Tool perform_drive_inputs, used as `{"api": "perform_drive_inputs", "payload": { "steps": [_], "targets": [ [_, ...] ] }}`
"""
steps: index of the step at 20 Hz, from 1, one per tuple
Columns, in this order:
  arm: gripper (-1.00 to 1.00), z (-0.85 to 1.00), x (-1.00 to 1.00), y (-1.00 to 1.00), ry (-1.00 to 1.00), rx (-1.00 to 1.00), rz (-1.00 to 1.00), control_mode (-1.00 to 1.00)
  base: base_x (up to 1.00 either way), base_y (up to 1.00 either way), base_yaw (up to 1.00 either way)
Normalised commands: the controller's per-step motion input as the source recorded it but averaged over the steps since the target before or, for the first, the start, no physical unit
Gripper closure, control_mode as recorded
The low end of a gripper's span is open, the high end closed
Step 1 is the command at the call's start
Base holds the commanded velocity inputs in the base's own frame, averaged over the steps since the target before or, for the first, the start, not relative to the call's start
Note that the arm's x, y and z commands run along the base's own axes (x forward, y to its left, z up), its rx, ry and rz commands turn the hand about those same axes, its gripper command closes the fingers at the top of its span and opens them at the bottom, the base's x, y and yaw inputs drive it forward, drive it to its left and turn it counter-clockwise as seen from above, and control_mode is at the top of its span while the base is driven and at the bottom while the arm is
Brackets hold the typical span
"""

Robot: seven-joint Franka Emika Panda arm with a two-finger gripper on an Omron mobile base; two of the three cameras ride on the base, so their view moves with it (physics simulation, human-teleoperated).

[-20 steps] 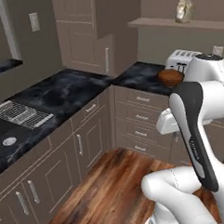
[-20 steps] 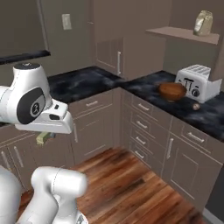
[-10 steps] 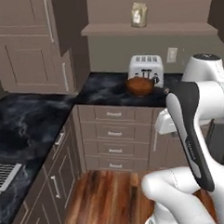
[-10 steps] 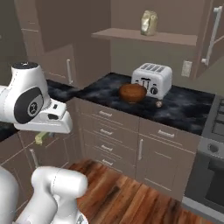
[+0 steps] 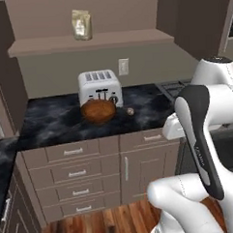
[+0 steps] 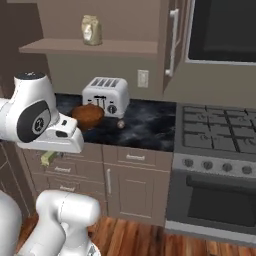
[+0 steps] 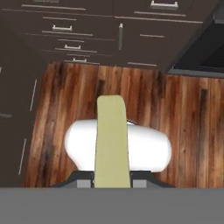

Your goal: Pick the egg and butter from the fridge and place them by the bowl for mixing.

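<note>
My gripper (image 7: 112,183) is shut on the butter (image 7: 112,140), a pale-yellow stick that stands up between the fingers over the wooden floor. In the right base view the butter's end (image 6: 48,158) pokes out below the hand, low in front of the drawers. The reddish-brown bowl (image 5: 99,110) (image 6: 88,115) sits on the dark counter in front of the white toaster (image 5: 99,88) (image 6: 106,96). The small tan egg (image 5: 130,111) (image 6: 120,123) lies on the counter just right of the bowl. The fridge is out of view.
A gas stove (image 6: 220,136) with an oven below stands right of the counter, under a dark microwave (image 6: 222,30). A shelf (image 5: 90,41) above the toaster carries a small bag (image 5: 81,24). Drawers and a cabinet door (image 5: 78,173) front the counter.
The base has turned, so the whole scene slid left: the toaster and bowl now face me and the stove has come into view. The butter stays in the grip.
</note>
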Motion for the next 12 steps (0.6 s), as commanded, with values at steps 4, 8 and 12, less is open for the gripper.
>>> {"api": "perform_drive_inputs", "payload": {
  "steps": [4,8,12],
  "targets": [
    [1.00,0.00,0.00,0.00,0.00,0.00,0.00,1.00,0.86,0.17,-0.26],
    [1.00,0.00,0.00,0.00,0.00,0.00,0.00,1.00,0.74,0.04,-0.25],
    [1.00,0.00,0.00,0.00,0.00,0.00,0.00,1.00,0.44,0.07,-0.12]
  ]
}}
